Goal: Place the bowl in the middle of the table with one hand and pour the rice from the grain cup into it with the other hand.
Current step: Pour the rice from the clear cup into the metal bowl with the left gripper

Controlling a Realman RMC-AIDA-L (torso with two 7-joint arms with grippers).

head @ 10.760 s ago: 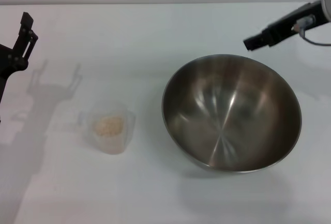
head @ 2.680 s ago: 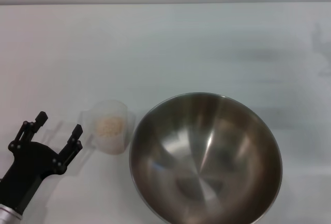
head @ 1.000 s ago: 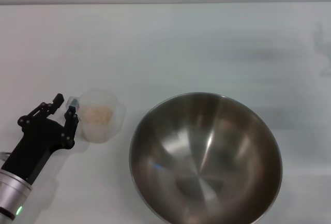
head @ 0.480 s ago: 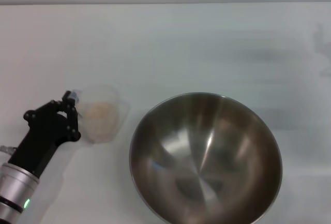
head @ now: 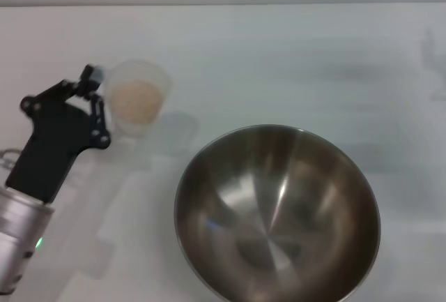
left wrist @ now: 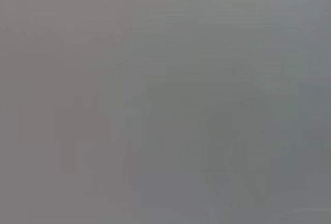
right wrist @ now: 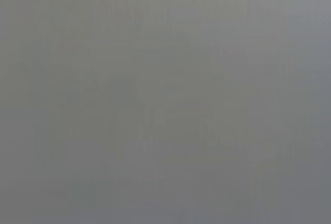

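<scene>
1. The bowl (head: 277, 213) sits nearest, low in the head view and a little right of centre on the table (head: 293, 58). It has not moved over the last few seconds and holds no rice, so its placing looks done.
2. The left gripper (head: 93, 104) has risen and drawn away from the tabletop. Its fingers pinch the handle of the cup (head: 137, 104), which half a second ago was just coming up off the table.
3. The cup now hangs upright, above and left of the bowl and apart from it, casting a faint shadow on the table between them. The rice (head: 134, 101) lies as a beige heap inside.
4. That means the grasp held; carrying the cup over the bowl and tipping it remains.
5. The right gripper is out of view. Both wrist views show only grey.
</scene>
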